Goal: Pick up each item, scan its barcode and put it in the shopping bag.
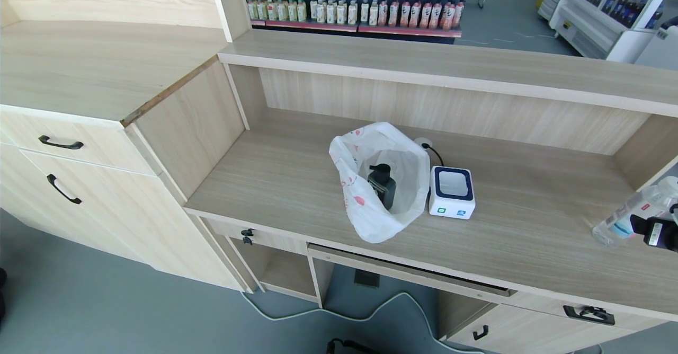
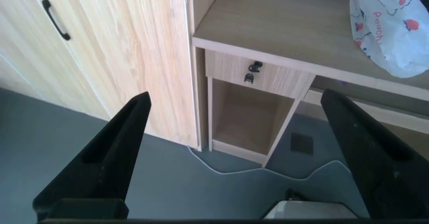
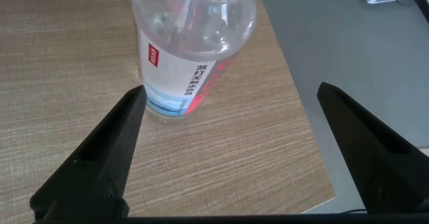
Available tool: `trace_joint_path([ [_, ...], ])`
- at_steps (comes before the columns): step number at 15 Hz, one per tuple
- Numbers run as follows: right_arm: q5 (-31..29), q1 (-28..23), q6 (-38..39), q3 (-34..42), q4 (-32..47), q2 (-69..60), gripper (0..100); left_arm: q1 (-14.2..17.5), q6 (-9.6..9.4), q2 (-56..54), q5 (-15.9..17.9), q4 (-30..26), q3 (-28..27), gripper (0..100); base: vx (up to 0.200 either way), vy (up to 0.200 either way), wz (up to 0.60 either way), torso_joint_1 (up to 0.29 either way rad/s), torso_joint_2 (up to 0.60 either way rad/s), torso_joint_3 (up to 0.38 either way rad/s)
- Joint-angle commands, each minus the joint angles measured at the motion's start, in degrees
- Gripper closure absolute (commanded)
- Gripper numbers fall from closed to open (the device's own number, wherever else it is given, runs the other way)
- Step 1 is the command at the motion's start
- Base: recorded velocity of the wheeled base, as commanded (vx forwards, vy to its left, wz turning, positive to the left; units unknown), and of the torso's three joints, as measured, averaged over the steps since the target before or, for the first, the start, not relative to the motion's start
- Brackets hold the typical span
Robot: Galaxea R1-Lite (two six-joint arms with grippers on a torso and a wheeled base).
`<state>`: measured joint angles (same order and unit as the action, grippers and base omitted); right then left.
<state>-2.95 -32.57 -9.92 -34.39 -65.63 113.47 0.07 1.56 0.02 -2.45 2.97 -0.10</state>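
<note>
Clear plastic water bottle [image 1: 630, 213] with a white, blue and red label sits at the right end of the light wood-grain counter [image 1: 286, 184], close to the counter's right edge, with grey floor beyond it. From the head view it looks tilted, with its cap away from the counter's front edge. Whether it truly leans or stands upright cannot be told. The right hand [image 3: 231, 91] is just beside this bottle on its near side. Its two black fingers [image 3: 107, 163] are spread wide apart and grip nothing. The bottle's base lies ahead of the fingertips, nearer one finger than the other.

Near the middle of the counter stands a white plastic shopping bag [image 1: 365, 211] printed with small red and pink figures, its mouth open upward. Inside it stands a dark bottle with a black pump top [image 1: 382, 184]. Just beside the bag, on its right, is a small white box-shaped barcode scanner [image 1: 451, 191] with a dark-blue-rimmed window on top. A black cable [image 1: 437, 155] runs from the scanner to a round hole at the back of the counter.

The left hand [image 2: 234, 96] hangs over the grey floor in front of the counter's left end, well apart from the bag. Its black fingers [image 2: 100, 157] are wide apart and hold nothing.
</note>
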Motion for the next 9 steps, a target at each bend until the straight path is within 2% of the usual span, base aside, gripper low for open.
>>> trace_joint_path([
  [1, 0.05, 0.49, -0.27, -1.29, -0.2, 1.05, 0, 0.01, 0.02, -0.02, -0.01, 0.01, 0.01, 0, 0.0, 0.0, 0.0, 0.0, 0.0, 0.0],
  [9, 0.4, 2.43, -0.71, -4.46, -0.37, 4.3, 0, 0.01, 0.02, -0.02, -0.01, 0.01, 0.01, 0, 0.0, 0.0, 0.0, 0.0, 0.0, 0.0],
])
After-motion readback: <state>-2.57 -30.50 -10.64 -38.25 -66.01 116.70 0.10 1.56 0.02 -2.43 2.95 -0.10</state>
